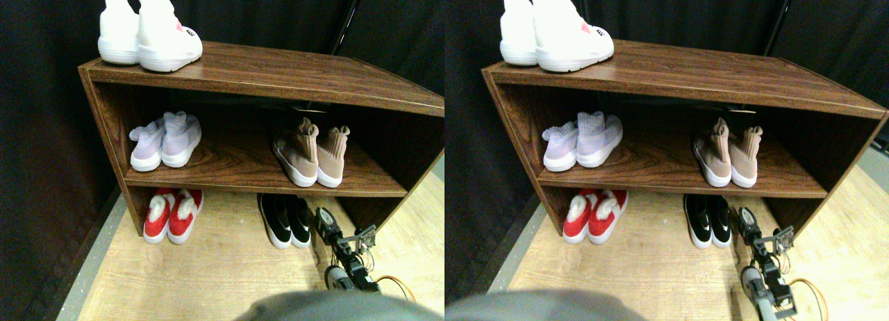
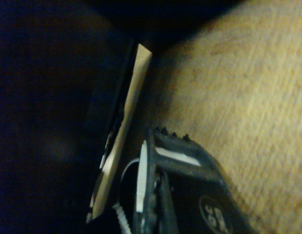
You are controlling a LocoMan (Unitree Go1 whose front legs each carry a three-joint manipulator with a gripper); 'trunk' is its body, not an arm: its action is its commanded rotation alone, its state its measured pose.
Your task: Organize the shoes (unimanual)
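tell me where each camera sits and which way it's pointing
Stereo pair view: on the robot's body, facing forward and down at the shoe rack; the right hand reaches in from lower right beside the black shoes.
Wrist view: behind that hand, looking along it at the floor and a dark shoe sole edge.
Shared: hand, wooden floor.

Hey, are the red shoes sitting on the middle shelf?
No, the red shoes stand on the floor under the shelf, left of the black shoes.
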